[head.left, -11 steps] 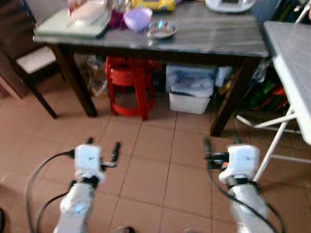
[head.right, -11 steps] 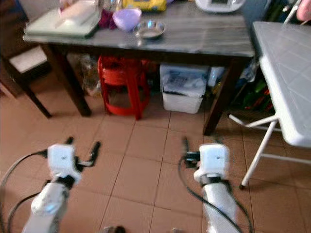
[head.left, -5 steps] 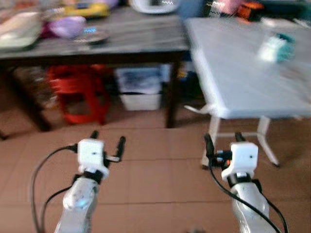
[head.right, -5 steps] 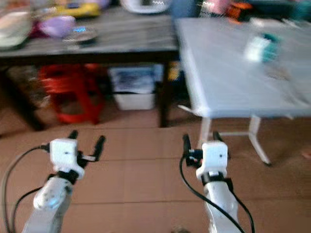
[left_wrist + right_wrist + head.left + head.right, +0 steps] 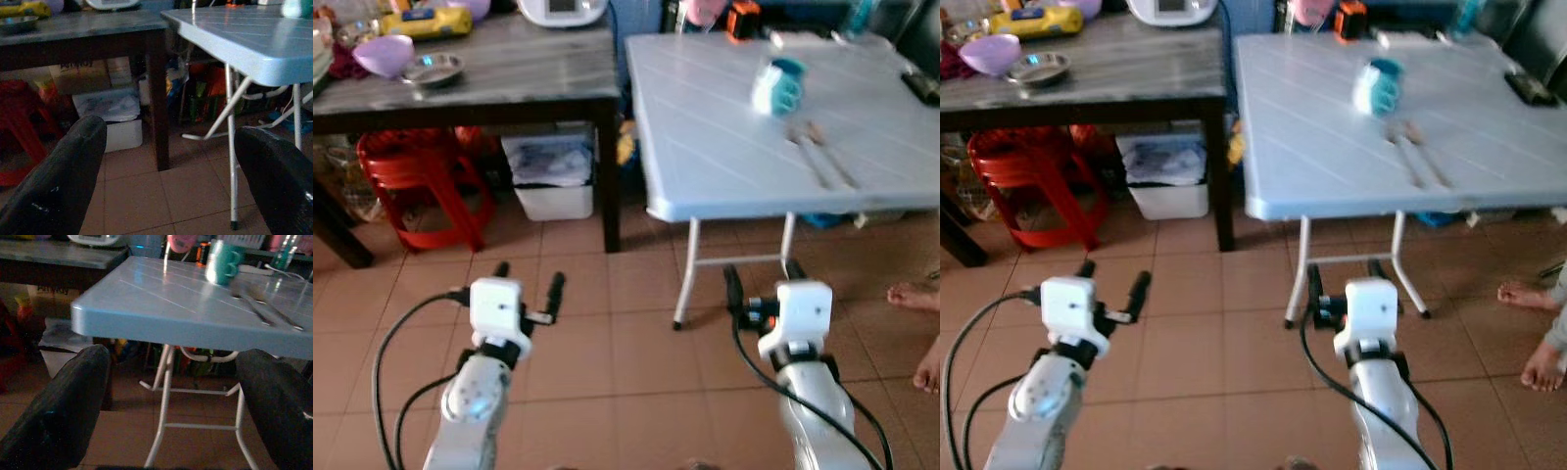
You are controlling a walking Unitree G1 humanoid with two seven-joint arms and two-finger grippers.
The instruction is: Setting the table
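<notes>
A dark wooden table (image 5: 509,83) is standing at the left, carrying a purple bowl (image 5: 382,55), a small metal dish (image 5: 432,69), a yellow item (image 5: 419,22) and a white appliance (image 5: 562,10). Under it a red plastic stool (image 5: 416,186) and a white lidded bin (image 5: 548,176) are sitting on the brown tiled floor (image 5: 626,343). A person's bare feet (image 5: 920,328) are showing at the right edge (partly cut off).

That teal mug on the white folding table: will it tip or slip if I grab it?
The teal mug stands upright and looks squat, so it probably won't tip easily. Its glossy surface may slip between the fingers; the side handle could catch. The folding table looks light and may shift if pushed.
</notes>
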